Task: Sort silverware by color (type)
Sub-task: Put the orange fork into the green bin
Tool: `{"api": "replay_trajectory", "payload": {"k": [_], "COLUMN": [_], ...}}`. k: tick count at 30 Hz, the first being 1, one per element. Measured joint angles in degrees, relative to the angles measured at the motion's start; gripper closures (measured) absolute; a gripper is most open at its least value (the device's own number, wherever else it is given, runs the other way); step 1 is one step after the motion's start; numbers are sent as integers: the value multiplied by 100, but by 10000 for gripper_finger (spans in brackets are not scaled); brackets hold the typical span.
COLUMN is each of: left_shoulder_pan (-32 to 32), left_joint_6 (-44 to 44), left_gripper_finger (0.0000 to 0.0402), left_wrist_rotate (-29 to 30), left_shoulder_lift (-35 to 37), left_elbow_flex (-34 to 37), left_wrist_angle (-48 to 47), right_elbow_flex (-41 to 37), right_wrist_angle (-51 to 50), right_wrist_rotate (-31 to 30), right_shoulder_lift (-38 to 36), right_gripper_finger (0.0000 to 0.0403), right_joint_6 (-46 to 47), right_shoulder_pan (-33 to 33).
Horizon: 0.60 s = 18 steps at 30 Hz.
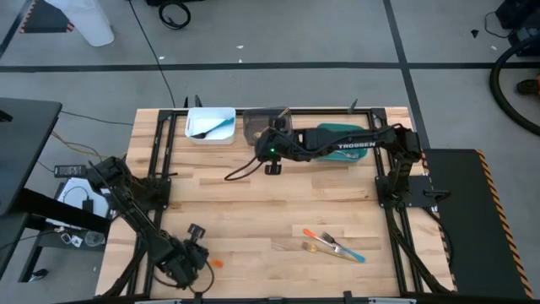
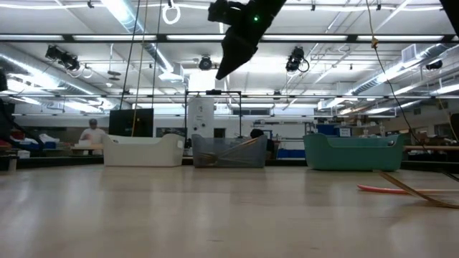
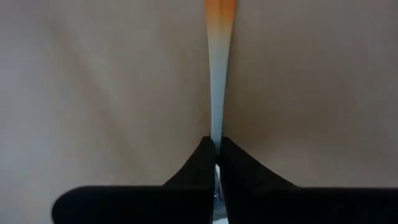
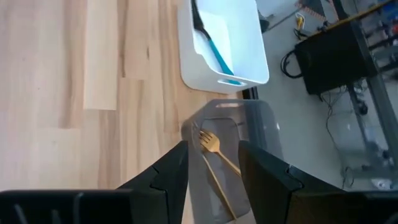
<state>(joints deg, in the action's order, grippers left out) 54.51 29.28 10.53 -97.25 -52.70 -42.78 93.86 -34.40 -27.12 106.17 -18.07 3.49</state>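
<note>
An orange-handled fork (image 3: 219,12) runs out from between the fingers of my left gripper (image 3: 217,144), which is shut on it at the table's near left (image 1: 198,262). Its orange end (image 1: 216,264) sticks out toward the right. My right gripper (image 4: 212,149) hangs open above the grey bin (image 1: 263,127), which holds a golden fork (image 4: 211,146). The white bin (image 1: 211,125) holds a blue-handled piece (image 4: 217,53). An orange (image 1: 314,233), a golden (image 1: 325,247) and a blue fork (image 1: 350,252) lie on the table at the near right. My left gripper pinches the fork's pale metal neck (image 3: 216,127), just below the orange handle, between its two fingers. The fingers come from above, pointing steeply down, and the fork runs out from between them. I cannot tell whether the fork rests on the table.
A teal bin (image 1: 337,139) stands at the far edge, partly under my right arm; in the low view the three bins (image 2: 228,152) stand in a row at the far side. Bare wood lies in the middle of the table (image 1: 270,203). A person (image 2: 91,132) shows far behind.
</note>
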Motion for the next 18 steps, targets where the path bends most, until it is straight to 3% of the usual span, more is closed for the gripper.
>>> {"api": "replay_trajectory", "payload": {"k": [3,9,18], "left_shoulder_pan": [-123,-427,-1212], "left_joint_6": [9,189,289], "left_gripper_finger": [389,389,389], "left_wrist_rotate": [275,1051,2308], "left_shoulder_lift": [-22,-9,-2], "left_elbow_flex": [-185,-413,-427], "left_wrist_angle": [-748,-1639,-2299], "right_elbow_flex": [0,0,0], "right_wrist_angle": [0,53,-216], "right_wrist_rotate": [151,1032,881], "right_shoulder_lift": [0,0,-16], "right_gripper_finger": [256,268,273], "right_joint_6": [-161,-322,-893], "right_shoulder_pan": [-48,-21,89]}}
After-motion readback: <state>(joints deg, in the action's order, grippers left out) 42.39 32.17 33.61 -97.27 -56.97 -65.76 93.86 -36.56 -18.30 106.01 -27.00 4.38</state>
